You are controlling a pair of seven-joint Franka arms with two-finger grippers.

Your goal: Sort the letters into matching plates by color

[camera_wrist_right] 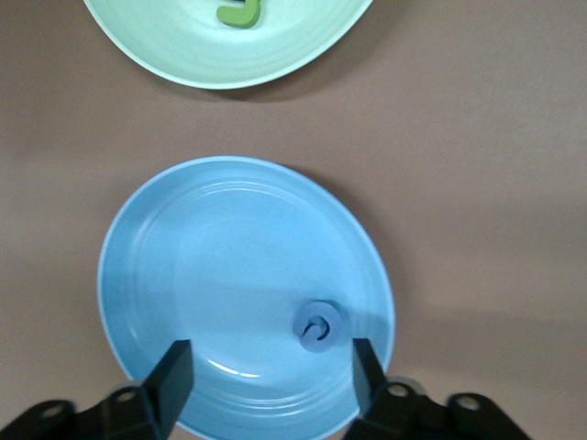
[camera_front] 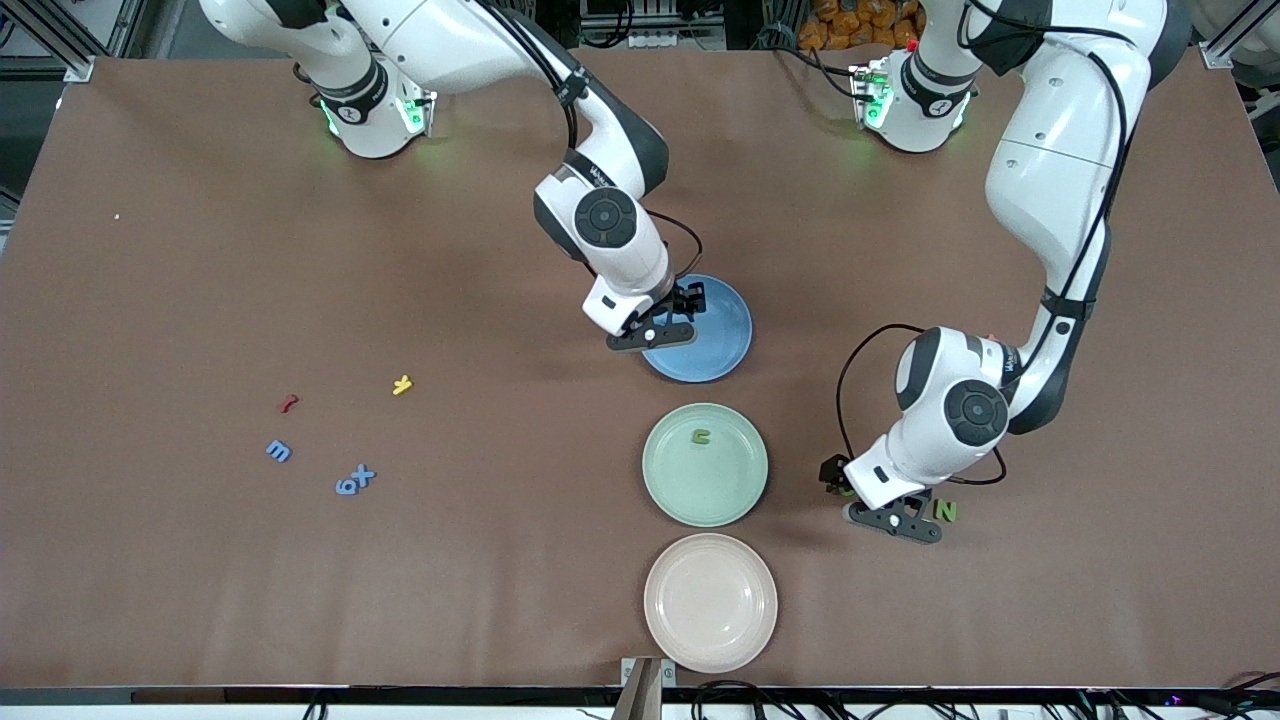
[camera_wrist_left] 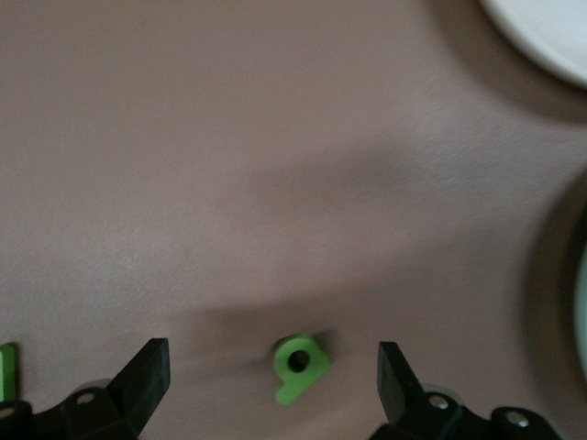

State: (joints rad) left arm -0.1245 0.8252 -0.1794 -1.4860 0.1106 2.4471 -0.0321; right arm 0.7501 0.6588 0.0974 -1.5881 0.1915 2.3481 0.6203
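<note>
**Grippers at work: one over a green letter, one over the blue plate**

Left gripper [camera_wrist_left: 271, 380] hangs low over the table with its fingers [camera_wrist_left: 147, 371] spread wide, straddling a small green letter [camera_wrist_left: 298, 365] that lies flat on the table between them, touching neither. This spot is beside the green plate [camera_front: 705, 500], toward the left arm's end of the table; a green N [camera_front: 945, 511] lies just beside the gripper. To pick well, I judge the gripper should drop straight down, keep the letter centred, and close slowly so the thin piece does not skid or tip out.

Right gripper [camera_wrist_right: 266, 371] hovers over the blue plate [camera_wrist_right: 147, 275], jaws open and empty; a blue letter [camera_wrist_right: 317, 327] lies in the plate below it. The blue plate sits farther from the camera than the green plate, which holds one green letter [camera_front: 702, 436]. A white plate [camera_front: 710, 640] sits nearer. Blue letters [camera_front: 353, 481], a blue m [camera_front: 279, 451], a red one [camera_front: 288, 403] and a yellow one [camera_front: 402, 384] lie well apart from the green plate, toward the right arm's end.
</note>
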